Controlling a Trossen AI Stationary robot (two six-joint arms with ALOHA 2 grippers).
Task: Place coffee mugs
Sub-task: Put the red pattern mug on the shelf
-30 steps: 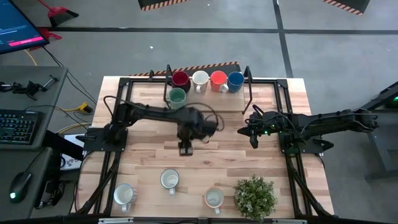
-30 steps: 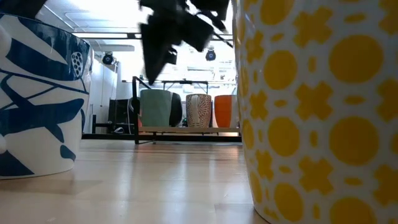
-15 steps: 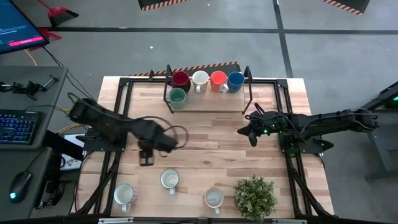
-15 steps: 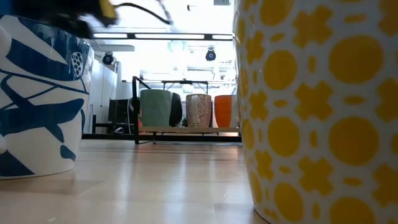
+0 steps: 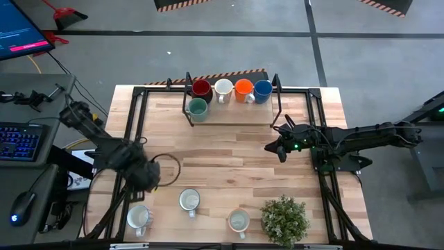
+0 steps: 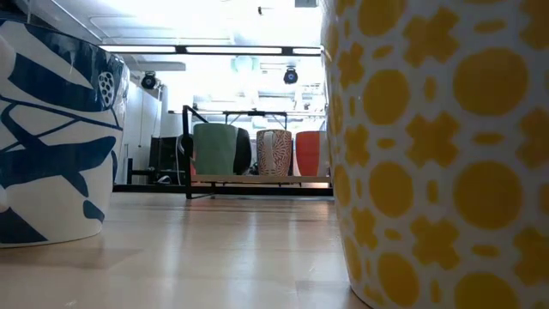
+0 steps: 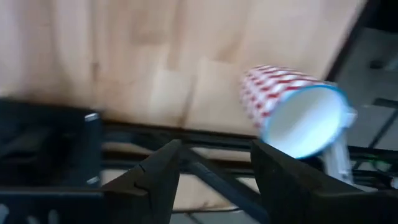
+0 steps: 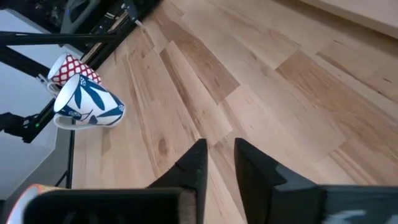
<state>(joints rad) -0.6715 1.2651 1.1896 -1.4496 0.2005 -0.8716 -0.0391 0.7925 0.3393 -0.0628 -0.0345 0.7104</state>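
Five coffee mugs stand on a black rack at the table's far edge: dark red [image 5: 201,88], white [image 5: 223,88], orange [image 5: 243,87], blue [image 5: 262,88] and teal green [image 5: 198,107]. Three white patterned mugs stand upright near the near edge: red-checked [image 5: 139,217], blue-leafed [image 5: 189,201] and yellow-patterned [image 5: 238,221]. My left gripper [image 5: 148,178] hovers open just on the far side of the red-checked mug [image 7: 292,112], touching nothing. My right gripper [image 5: 278,150] hangs over the right middle of the table, its fingers [image 8: 198,160] a narrow gap apart, empty.
A green potted plant [image 5: 284,219] stands at the near right corner, beside the yellow-patterned mug [image 6: 437,154]. Black frame rails [image 5: 132,132] run along the left and right sides of the table. Bare wood [image 5: 229,160] lies across the middle. A keyboard and a mouse lie on a side desk at the left.
My left arm has swung from the middle of the table toward the left and near edges, ending above the near-left corner by the red-checked mug. It has left the low view. My right arm and all the mugs have stayed where they were.
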